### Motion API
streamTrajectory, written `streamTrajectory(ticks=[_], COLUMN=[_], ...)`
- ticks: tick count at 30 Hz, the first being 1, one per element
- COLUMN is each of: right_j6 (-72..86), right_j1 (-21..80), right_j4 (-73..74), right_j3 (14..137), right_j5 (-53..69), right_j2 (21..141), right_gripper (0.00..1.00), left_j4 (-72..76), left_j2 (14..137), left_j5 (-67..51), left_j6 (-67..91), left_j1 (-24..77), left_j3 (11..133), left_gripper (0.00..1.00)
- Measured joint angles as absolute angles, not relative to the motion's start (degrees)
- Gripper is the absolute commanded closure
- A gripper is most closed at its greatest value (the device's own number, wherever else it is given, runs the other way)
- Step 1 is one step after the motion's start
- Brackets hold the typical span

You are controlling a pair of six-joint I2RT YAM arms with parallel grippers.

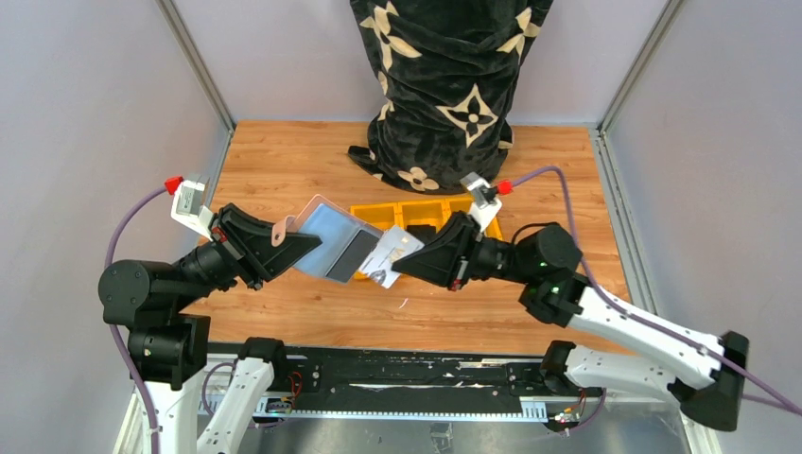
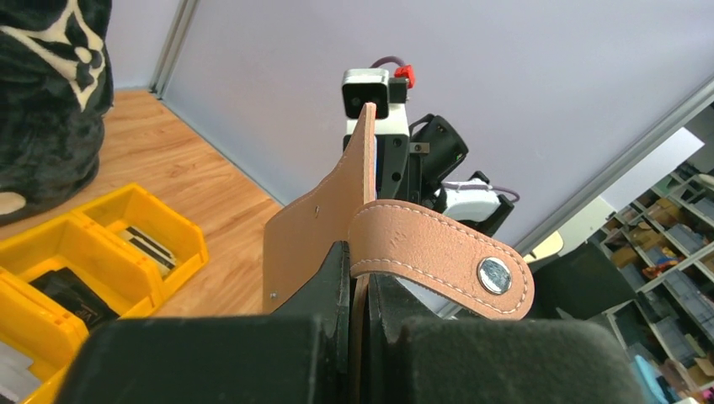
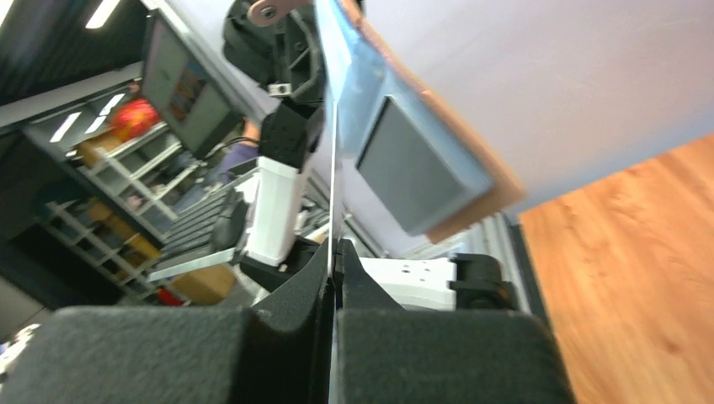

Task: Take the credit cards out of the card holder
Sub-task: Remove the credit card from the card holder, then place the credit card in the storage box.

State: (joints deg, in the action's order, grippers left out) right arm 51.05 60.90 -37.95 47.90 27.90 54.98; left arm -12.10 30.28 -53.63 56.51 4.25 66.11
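"Top external view first. What's going on?"

"The left gripper (image 1: pixel 295 248) is clamped on the card holder (image 1: pixel 326 232), holding it open in the air above the table (image 1: pixel 284 161). The right gripper (image 1: pixel 409 265) faces it, pinched shut on a credit card (image 1: pixel 390 253) that sticks out at the holder's right edge."

"Which way should it come out?"

"To the right, I'd say, along the card's short axis and away from the left arm. The yellow tray (image 1: pixel 378 210) lies just behind and the patterned cloth (image 1: pixel 444 85) farther back. Neither seems to block that line."

"And the left wrist view?"

"The fingers are closed on the holder's leather edge, with its tab (image 2: pixel 438 252) curling over to the right. The tray is down on the left."

"Right wrist view?"

"The jaws are together on the card, which is seen edge-on and runs up towards the holder. I can't tell how much of it sits in the pocket."
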Motion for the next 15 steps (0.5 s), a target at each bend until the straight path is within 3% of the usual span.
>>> streamTrajectory(ticks=[7,15], right_j6=[42.1,32.5], right_j1=[49.8,35.1], right_j4=[-12.0,12.7], right_j3=[53.4,58.7], right_j5=[28.8,27.7], right_j2=[47.7,55.3], right_gripper=[1.00,1.00], left_j4=[-13.1,-16.6], left_j2=[31.2,30.9], left_j5=[-54.1,-54.6], left_j6=[53.1,47.7], left_j1=[4.3,4.3], left_j3=[66.5,66.4], left_gripper=[1.00,1.00])
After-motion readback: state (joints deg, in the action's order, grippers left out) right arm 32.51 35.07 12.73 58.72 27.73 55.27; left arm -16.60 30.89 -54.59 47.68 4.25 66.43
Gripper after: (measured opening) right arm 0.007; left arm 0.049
